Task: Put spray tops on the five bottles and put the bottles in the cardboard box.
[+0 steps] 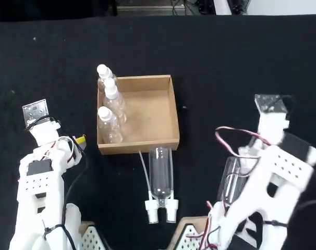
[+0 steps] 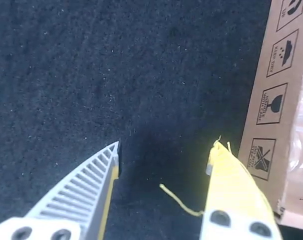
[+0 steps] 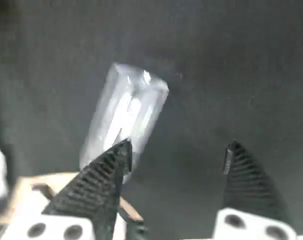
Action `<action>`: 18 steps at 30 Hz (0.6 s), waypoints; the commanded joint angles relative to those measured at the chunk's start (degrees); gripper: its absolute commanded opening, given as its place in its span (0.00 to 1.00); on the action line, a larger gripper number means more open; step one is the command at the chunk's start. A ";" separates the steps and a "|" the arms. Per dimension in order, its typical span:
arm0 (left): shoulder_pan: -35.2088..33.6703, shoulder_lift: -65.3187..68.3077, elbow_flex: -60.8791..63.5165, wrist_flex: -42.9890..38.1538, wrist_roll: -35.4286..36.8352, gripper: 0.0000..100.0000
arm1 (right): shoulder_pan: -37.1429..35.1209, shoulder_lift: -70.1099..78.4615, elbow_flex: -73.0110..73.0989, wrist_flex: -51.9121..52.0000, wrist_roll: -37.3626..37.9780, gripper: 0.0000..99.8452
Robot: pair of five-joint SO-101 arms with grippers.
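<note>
A cardboard box [image 1: 147, 112] stands mid-table with three clear bottles in its left side, each with a white spray top: [image 1: 104, 74], [image 1: 113, 96], [image 1: 109, 125]. In front of the box a clear bottle [image 1: 160, 174] lies on its side, two white spray tops [image 1: 154, 211] [image 1: 171, 208] at its neck. Another bare bottle [image 1: 231, 179] [image 3: 126, 112] lies beside the right arm [image 1: 267, 172]. My right gripper [image 3: 180, 147] is open above the cloth, the bottle just past one black finger. My left gripper [image 2: 164, 150] hangs open and empty beside the box wall [image 2: 276, 100].
Black cloth covers the table. The left arm [image 1: 40, 177] stands at the left of the box, its yellow finger [image 1: 80, 139] near the box's front left corner. Tan and white arm bases [image 1: 192, 234] sit at the front edge. The box's right half holds nothing.
</note>
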 commanded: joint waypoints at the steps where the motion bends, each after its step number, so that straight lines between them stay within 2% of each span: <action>1: -0.66 -0.35 -0.66 -1.14 0.00 0.26 | 9.76 -1.89 -1.54 1.41 30.51 0.28; 3: -0.57 -0.35 -0.66 -1.14 0.00 0.26 | 13.10 -1.89 0.84 1.23 44.22 0.28; 5: -0.57 -0.35 -0.66 -1.14 0.00 0.26 | 14.51 -1.98 4.44 1.05 53.80 0.28; 8: -0.57 -0.35 -0.66 -1.14 0.00 0.26 | 14.51 -2.24 9.71 -3.69 57.76 0.28; 13: -0.66 -0.35 -0.66 -1.14 0.00 0.26 | 11.43 -2.33 18.77 -9.67 55.47 0.28; 15: -0.66 -0.35 -0.66 -1.14 0.00 0.26 | 9.32 -2.42 19.12 -8.88 48.18 0.28; 18: -0.66 -0.35 -0.66 -1.14 0.00 0.26 | 5.36 -2.42 16.57 -7.12 30.51 0.28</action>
